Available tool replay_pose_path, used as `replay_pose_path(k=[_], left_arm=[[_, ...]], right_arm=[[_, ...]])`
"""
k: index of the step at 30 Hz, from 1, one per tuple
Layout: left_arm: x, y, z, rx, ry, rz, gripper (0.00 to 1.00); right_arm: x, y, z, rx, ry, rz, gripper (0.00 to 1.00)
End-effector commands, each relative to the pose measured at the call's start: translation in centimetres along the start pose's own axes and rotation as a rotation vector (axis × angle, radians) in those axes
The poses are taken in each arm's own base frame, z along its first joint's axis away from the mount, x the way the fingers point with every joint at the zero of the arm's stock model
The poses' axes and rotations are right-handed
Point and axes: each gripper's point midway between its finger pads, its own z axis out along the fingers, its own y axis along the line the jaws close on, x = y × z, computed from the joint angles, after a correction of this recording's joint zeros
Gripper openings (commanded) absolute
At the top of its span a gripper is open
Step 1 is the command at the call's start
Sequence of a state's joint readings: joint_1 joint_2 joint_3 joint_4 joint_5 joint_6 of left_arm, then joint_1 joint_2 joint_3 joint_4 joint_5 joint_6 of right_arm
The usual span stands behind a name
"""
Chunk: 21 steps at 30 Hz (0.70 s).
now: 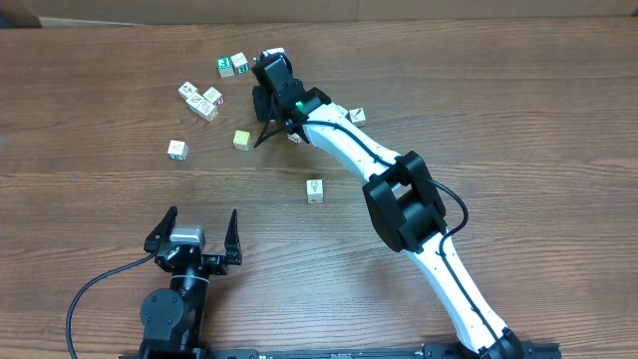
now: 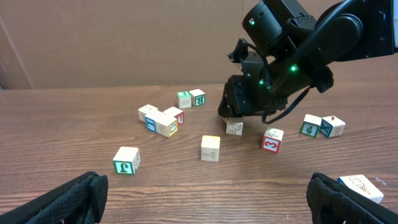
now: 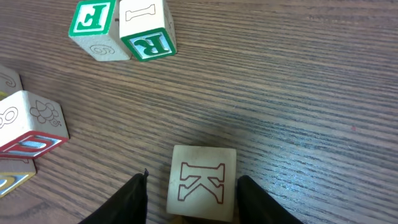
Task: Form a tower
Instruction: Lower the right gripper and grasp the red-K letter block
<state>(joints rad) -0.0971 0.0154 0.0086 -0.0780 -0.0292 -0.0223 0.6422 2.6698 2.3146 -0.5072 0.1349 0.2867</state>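
In the right wrist view, the right gripper (image 3: 193,182) is nearest. Its dark fingers (image 3: 138,186) stand on either side of the K cube (image 3: 202,180), which sits on the table (image 3: 298,93). A gap shows on one side, so the jaws are spread and not yet clamped. The cube looks light, stiff and smooth-faced. It should be pinched on two opposite flat sides, square on, as a corner hold would likely let it twist. Beyond it lie two green-lettered cubes (image 3: 146,28), touching each other. A red-edged cube (image 3: 31,121) lies to one side, clear of the fingers.

In the left wrist view, the left gripper (image 2: 204,186) hangs spread wide and empty. The right gripper (image 2: 239,112) covers the K cube (image 2: 234,127). A yellow-green cube (image 2: 211,148) and a red 3 cube (image 2: 272,140) sit near it on either side and could be knocked. A cluster of cubes (image 2: 160,118) lies further off.

From overhead, the right gripper (image 1: 274,95) hides the K cube. No tower stands anywhere yet, and the cubes appear to lie singly or side by side. A lone cube (image 1: 315,189) sits in open space where stacking might be easier.
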Motion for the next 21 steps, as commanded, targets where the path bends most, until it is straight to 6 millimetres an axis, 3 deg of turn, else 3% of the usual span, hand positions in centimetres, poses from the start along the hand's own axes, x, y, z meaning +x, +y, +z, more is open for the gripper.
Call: replay_pose_path(k=[1, 12, 21], left_arm=[[-0.1, 0.0, 0.0, 0.005, -0.01, 0.015, 1.0], [-0.1, 0.0, 0.0, 0.005, -0.01, 0.015, 1.0], [-0.1, 0.0, 0.0, 0.005, -0.01, 0.015, 1.0]], right_arm=[[0.3, -0.4, 0.5, 0.009, -0.001, 0.0, 0.47], [0.4, -0.5, 0.5, 0.011, 0.002, 0.01, 0.28], [-4.8, -1.9, -3.5, 0.015, -0.067, 0.045, 0.25]])
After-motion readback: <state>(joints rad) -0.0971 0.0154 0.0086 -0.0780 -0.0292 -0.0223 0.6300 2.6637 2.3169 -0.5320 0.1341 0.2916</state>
